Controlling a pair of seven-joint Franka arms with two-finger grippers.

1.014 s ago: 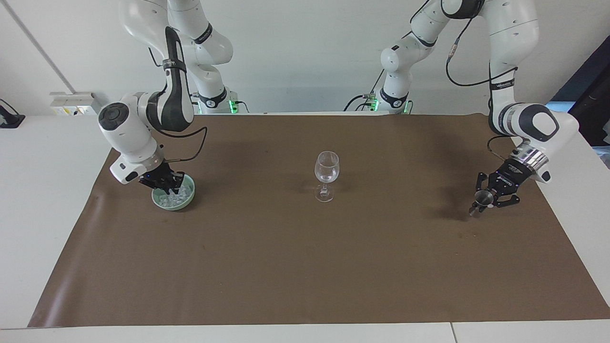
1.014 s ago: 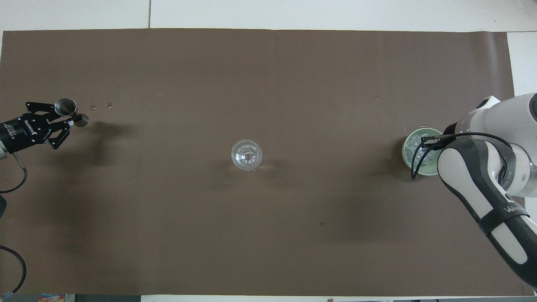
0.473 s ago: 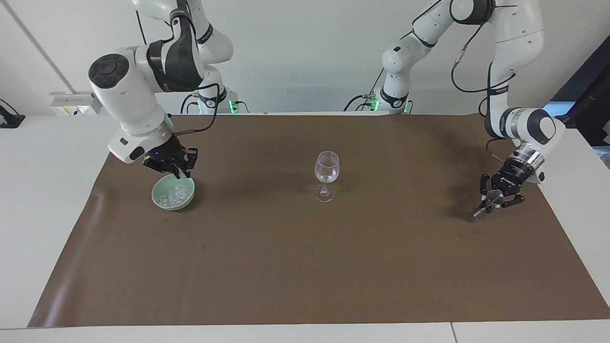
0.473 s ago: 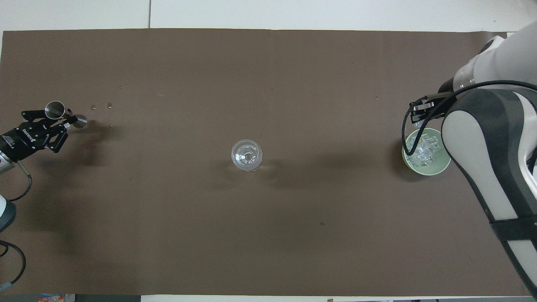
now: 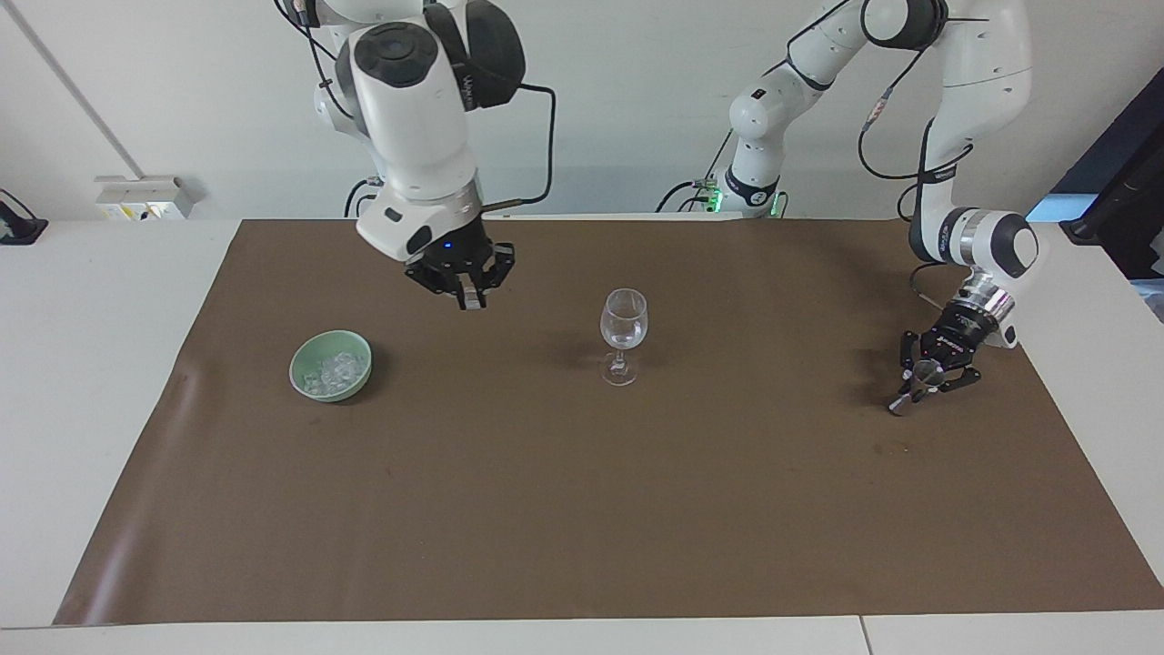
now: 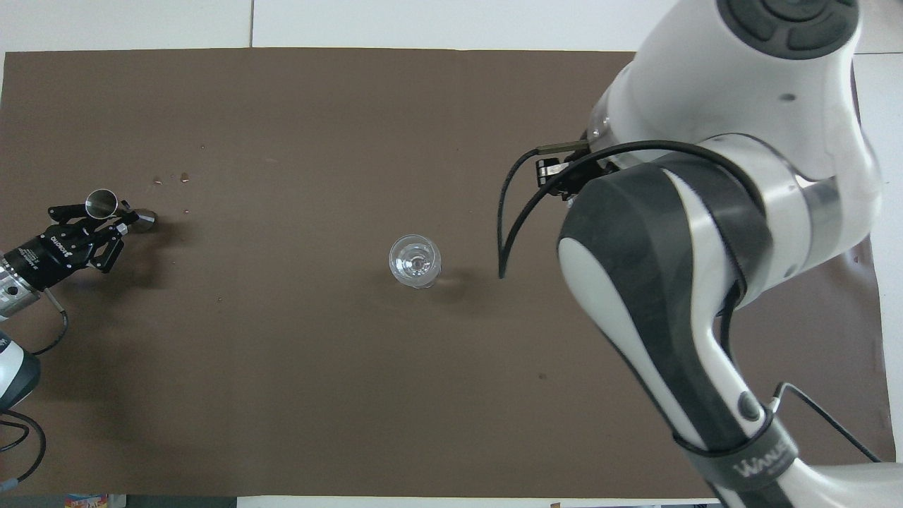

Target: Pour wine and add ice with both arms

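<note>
A clear wine glass [image 5: 624, 332] [image 6: 415, 261] stands upright in the middle of the mat. The pale green bowl [image 5: 330, 366] holds several chunks of ice [image 5: 333, 368] toward the right arm's end; my right arm hides it in the overhead view. My right gripper [image 5: 466, 298] hangs raised over the mat between bowl and glass, shut on a small pale piece of ice. In the overhead view the right arm covers most of this gripper [image 6: 557, 173]. At the left arm's end, my left gripper [image 5: 920, 377] [image 6: 116, 215] is shut on a tilted metal jigger [image 5: 912, 389] [image 6: 103, 201], low over the mat.
A brown mat [image 5: 582, 509] covers most of the white table [image 5: 91, 382]. A few small droplets [image 6: 183, 176] lie on the mat beside the jigger. My right arm's big elbow [image 6: 705, 247] looms over the mat's right-arm end in the overhead view.
My right gripper has lifted out of the ice bowl and swung toward the wine glass, staying shut. My left gripper has shifted a little with the jigger still in it.
</note>
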